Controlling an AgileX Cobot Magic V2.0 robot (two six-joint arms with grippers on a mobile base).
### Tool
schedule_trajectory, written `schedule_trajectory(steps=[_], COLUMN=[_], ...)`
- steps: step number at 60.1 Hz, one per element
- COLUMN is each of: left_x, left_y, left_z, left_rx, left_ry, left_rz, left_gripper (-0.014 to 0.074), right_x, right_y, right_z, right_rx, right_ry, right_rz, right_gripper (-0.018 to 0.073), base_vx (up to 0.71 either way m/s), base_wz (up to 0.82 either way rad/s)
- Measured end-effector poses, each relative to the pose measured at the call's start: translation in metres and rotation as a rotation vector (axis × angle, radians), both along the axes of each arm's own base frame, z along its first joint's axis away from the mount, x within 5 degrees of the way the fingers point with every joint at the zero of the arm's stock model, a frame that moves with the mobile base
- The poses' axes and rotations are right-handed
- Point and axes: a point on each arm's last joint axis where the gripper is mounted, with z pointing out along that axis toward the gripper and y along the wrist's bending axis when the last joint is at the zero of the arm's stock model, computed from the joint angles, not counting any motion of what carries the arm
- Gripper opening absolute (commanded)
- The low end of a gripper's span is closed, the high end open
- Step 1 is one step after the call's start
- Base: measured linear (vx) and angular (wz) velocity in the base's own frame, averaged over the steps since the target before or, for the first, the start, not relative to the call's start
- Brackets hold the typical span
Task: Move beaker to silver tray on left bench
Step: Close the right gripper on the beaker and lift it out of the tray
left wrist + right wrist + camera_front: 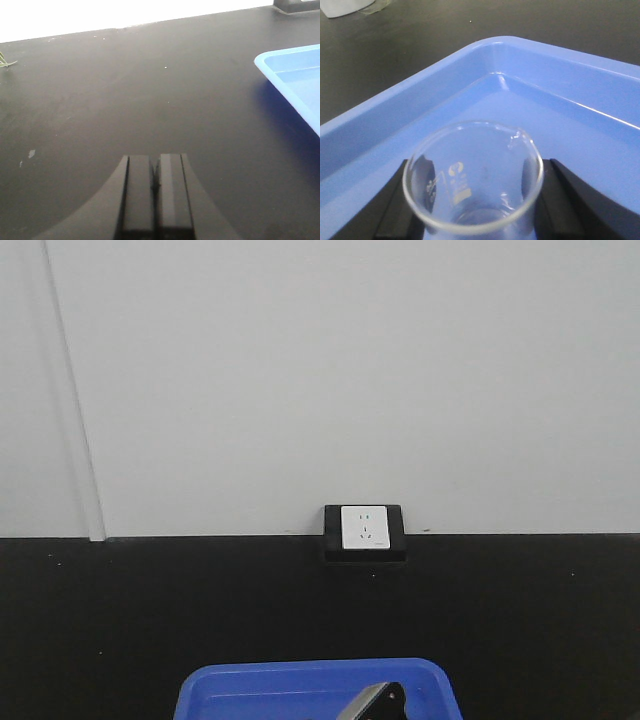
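The beaker (472, 185), a small clear glass cylinder with a round rim and faint white print, stands between the black fingers (395, 210) of my right gripper (477, 172). The gripper is shut on it, one finger pressing each side, over the floor of a blue plastic tray (520, 65). My left gripper (156, 160) is shut on nothing and hovers low above the matte black bench (125, 90). The silver tray is out of view.
The blue tray (295, 75) lies to the right of my left gripper, and its far rim (300, 685) shows in the front view with a dark arm part (380, 702) over it. A wall socket (364, 530) sits behind the bench. A white object (345, 6) stands beyond the tray.
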Motion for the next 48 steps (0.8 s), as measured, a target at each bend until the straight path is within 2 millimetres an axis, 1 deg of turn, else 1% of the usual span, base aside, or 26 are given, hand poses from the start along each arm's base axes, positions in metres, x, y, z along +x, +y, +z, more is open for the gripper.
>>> schedule_trajectory(steps=[6, 11, 19, 22, 24, 25, 28, 29, 32, 37, 43, 48], left_x=[0.0, 0.0, 0.0, 0.0, 0.0, 0.0, 0.0, 0.0, 0.0, 0.0, 0.0, 0.0], left_y=[0.0, 0.0, 0.0, 0.0, 0.0, 0.0, 0.0, 0.0, 0.0, 0.0, 0.0, 0.0], left_z=[0.0, 0.0, 0.0, 0.0, 0.0, 0.0, 0.0, 0.0, 0.0, 0.0, 0.0, 0.0], left_rx=[0.0, 0.0, 0.0, 0.0, 0.0, 0.0, 0.0, 0.0, 0.0, 0.0, 0.0, 0.0], left_ry=[0.0, 0.0, 0.0, 0.0, 0.0, 0.0, 0.0, 0.0, 0.0, 0.0, 0.0, 0.0], left_rz=[0.0, 0.0, 0.0, 0.0, 0.0, 0.0, 0.0, 0.0, 0.0, 0.0, 0.0, 0.0], left_gripper=[0.0001, 0.0001, 0.0001, 0.0001, 0.0001, 0.0001, 0.0001, 0.0001, 0.0001, 0.0001, 0.0001, 0.0001], right_x=[0.001, 0.001, -0.001, -0.005, -0.007, -0.01, -0.016, -0.019, -0.027, -0.046, -0.069, -0.09], right_y=[0.0, -0.001, -0.005, -0.01, -0.014, -0.017, -0.024, -0.027, -0.036, -0.057, -0.084, -0.105], right_z=[0.01, 0.03, 0.079, 0.105, 0.117, 0.127, 0.146, 0.155, 0.172, 0.204, 0.229, 0.242], right_rx=[0.015, 0.023, 0.041, 0.044, 0.045, 0.046, 0.043, 0.031, 0.009, -0.066, -0.135, -0.168], right_ry=[-0.012, -0.049, -0.104, -0.109, -0.104, -0.101, -0.088, -0.092, -0.093, -0.117, -0.123, -0.126], right_rz=[-0.007, -0.014, -0.056, -0.095, -0.119, -0.14, -0.184, -0.204, -0.248, -0.356, -0.499, -0.596], right_gripper=[-0.0015, -0.0015, -0.0015, -0.0015, -0.0015, -0.0015, -0.0015, -0.0015, -0.0015, -0.0015, -0.0014, -0.0014], base_vx=[0.0, 0.0, 0.0, 0.0, 0.0, 0.0, 0.0, 0.0, 0.0, 0.0, 0.0, 0.0], base_wz=[0.0, 0.0, 0.0, 0.0, 0.0, 0.0, 0.0, 0.0, 0.0, 0.0, 0.0, 0.0])
